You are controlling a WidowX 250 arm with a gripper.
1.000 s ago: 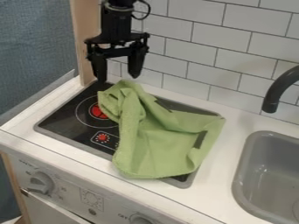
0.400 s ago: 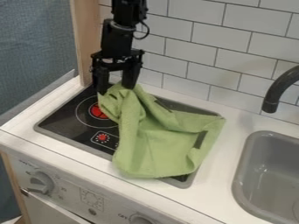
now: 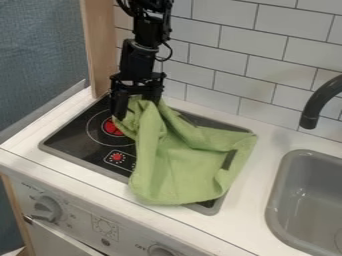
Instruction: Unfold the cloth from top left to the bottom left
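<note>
At the upper left of the frame, the black gripper hangs down over the stove top, its two fingers spread, one on each side of the bunched upper left end of the green cloth. From there the cloth runs in raised folds toward the middle of the frame and widens into a flatter part near the lower middle, lying across the stove top's right side and covering part of its front edge. At the right edge, a dark faucet curves above the grey sink. Knobs sit along the stove front at the lower left.
</note>
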